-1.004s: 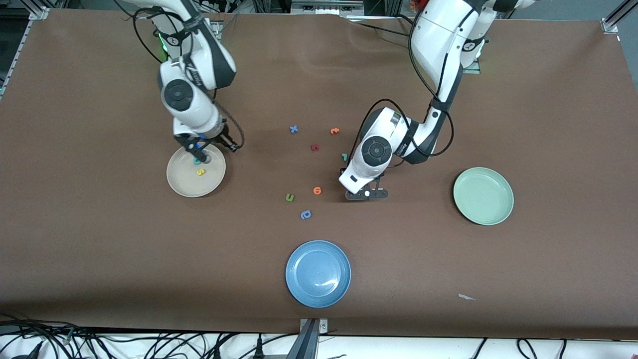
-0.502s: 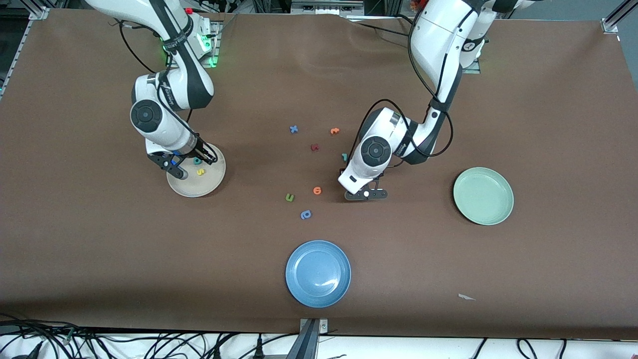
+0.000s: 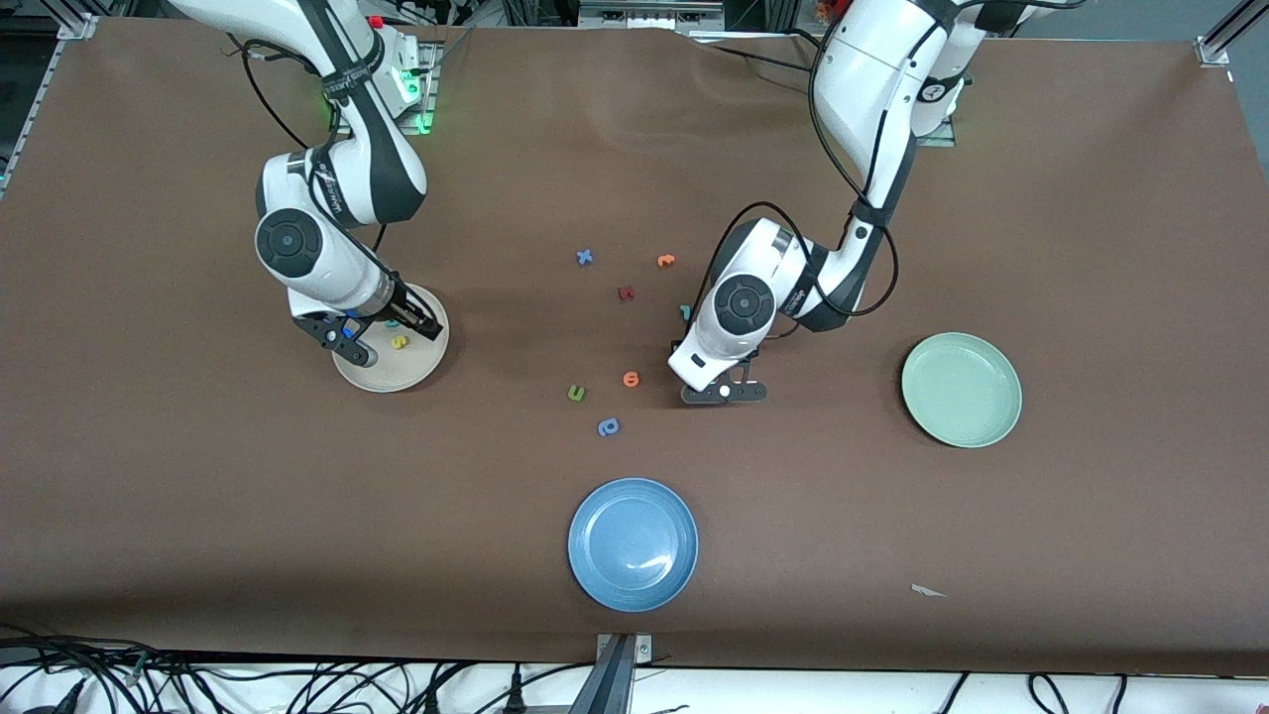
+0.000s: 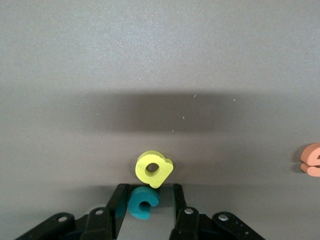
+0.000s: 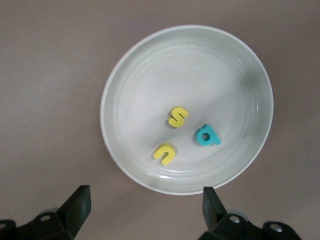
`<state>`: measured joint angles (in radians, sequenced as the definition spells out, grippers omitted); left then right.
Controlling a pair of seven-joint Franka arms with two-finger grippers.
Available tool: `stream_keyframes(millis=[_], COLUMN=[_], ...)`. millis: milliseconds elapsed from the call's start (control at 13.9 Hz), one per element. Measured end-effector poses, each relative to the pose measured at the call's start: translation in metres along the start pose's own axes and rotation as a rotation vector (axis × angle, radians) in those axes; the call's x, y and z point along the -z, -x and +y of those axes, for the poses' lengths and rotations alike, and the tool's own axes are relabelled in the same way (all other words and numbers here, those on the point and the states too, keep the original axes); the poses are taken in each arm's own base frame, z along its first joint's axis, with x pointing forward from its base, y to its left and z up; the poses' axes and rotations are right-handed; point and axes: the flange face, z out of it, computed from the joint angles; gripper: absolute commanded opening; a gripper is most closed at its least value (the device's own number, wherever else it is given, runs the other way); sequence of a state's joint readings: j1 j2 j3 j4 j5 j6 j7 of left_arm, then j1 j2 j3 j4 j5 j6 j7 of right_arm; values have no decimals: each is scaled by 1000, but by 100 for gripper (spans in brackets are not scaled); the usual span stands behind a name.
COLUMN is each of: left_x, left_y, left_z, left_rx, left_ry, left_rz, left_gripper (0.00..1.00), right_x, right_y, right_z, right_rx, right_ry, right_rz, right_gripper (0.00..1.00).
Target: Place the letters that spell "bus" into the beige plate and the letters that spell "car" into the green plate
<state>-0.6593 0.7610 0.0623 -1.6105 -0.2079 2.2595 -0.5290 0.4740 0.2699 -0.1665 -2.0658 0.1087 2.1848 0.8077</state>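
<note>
**Three letters in the beige plate, two under the left hand**

The right wrist view alone shows the beige plate (image 5: 150, 65) holding yellow s (image 5: 178, 117), yellow u (image 5: 165, 153) and teal b (image 5: 207, 135) — the right hand (image 5: 145, 205) over it, fingers spread wide, empty.

The left wrist view shows the left hand (image 4: 146, 205), half-open, straddling the teal c (image 4: 143, 202) on the worktop (image 4: 160, 50), the yellow a (image 4: 153, 169) touching it.

In the front view, the green plate (image 3: 961, 389) sits right of centre.

Robotics lab: brown-covered bench (image 3: 198, 496), alu frame rails (image 3: 1221, 38), loose cables (image 3: 297, 684) along edge, two mounted arms.
</note>
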Motion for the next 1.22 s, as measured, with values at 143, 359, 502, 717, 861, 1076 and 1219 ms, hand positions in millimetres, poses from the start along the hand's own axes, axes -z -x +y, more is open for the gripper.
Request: stream_keyframes(millis=[143,359,502,717,861,1076,1219], left_x=[0,0,1,1,1,8,30], left_y=[0,1,1,1,0,-6,-14], left_z=[-1,-1,-2,-2,-2,-8,-22], left_rx=[-2,-3,-3,-2,-2,11,34], left_ry=[-5,-14,-16,-16,-16,-15,-23], left_rz=[-7,-22,-25,-25,-25,-28,-62], left_gripper=[42,26,24,16,0,0,0], right_x=[48,120,150,196,216,232,246], right_y=[-7,-16,-26,-64,-93,-123,-120], right_z=[-13,-24,-20,20,63,118,128], right_rx=[11,78,149,277,358,449,472], right_ry=[-12,-54,-64,-75,-96,-137,-154], right_rz=[-1,31,45,22,-18,-31,-17], right_gripper=[99,99,99,99,99,99,99])
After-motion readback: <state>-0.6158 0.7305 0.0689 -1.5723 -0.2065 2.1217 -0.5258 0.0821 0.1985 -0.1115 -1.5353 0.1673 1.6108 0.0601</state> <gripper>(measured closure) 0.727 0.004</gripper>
